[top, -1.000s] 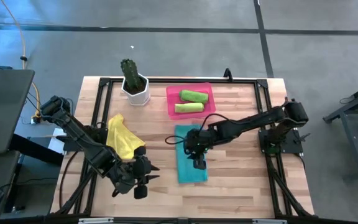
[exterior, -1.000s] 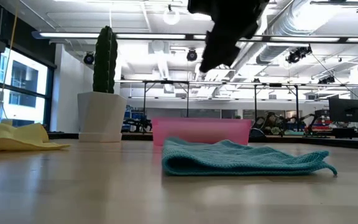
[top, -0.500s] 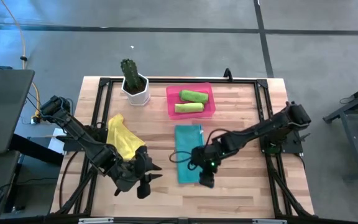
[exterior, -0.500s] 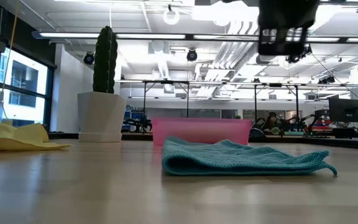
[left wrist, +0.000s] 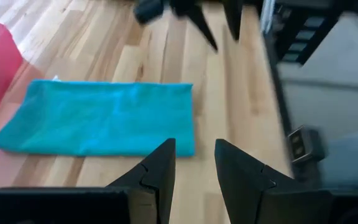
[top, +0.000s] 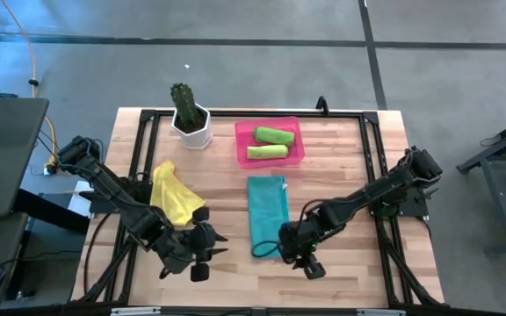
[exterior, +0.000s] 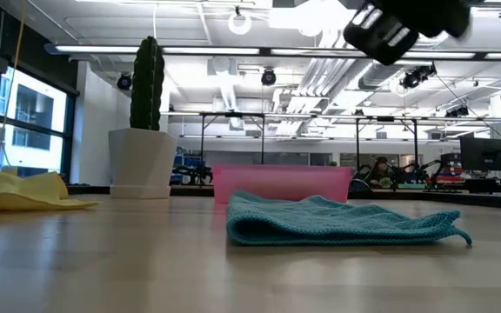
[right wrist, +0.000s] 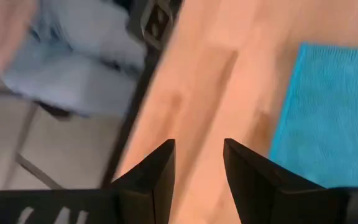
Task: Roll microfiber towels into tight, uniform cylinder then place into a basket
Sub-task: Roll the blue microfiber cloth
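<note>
No legible text or labels.

The high view looks straight down from well above, taking in the whole tabletop (top: 341,149) and both arms, while the low view sits at the tabletop's surface near its front edge and faces level across the wood into the room, so close that the teal towel (exterior: 346,224) fills its middle and the basket (exterior: 281,183) stands just behind. The left wrist view looks slantwise down at the same teal towel (left wrist: 98,118) from its left side. The right wrist view points steeply down at one edge of it (right wrist: 328,112), seemingly by the tabletop's front rim.
</note>
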{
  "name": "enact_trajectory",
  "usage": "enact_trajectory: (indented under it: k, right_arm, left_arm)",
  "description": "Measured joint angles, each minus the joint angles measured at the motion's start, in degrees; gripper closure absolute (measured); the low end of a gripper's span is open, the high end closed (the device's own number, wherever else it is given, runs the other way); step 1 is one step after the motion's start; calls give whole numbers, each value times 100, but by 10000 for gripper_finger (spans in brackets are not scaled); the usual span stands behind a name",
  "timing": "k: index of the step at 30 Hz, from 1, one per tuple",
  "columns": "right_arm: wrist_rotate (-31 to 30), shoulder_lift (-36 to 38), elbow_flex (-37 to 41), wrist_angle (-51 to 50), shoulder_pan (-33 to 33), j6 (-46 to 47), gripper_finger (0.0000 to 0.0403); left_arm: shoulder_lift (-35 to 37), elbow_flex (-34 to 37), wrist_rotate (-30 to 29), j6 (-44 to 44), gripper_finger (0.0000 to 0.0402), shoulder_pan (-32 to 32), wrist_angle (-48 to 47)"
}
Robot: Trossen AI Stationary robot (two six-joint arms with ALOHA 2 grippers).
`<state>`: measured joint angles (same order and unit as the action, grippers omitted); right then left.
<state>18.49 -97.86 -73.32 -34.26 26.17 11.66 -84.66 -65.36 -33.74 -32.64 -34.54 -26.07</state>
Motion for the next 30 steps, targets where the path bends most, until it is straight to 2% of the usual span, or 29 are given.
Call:
enact_trajectory:
  k: [5,10,16,20,23,30]
  right_arm:
    - [-913,0,0,-1099,141,-472,274]
    - [-1539,2,18,-1233,138,-652,274]
    - [-1901,9,797,37,162,-1040,274]
    - [-1912,4,1502,961,200,-829,274]
    - [-2003,4,2058,1866,285,-651,274]
    - [-2870,2,3064,3824,656,-461,274]
  left_arm:
    - [-329,-7,4,329,291,247,-25]
    - [-773,-2,102,812,274,571,180]
    - [-1470,6,519,1221,249,804,508]
    - [-1767,4,433,1088,237,885,726]
    - [-1947,5,370,1441,236,877,1181]
    - [-2458,7,612,2450,235,861,2008]
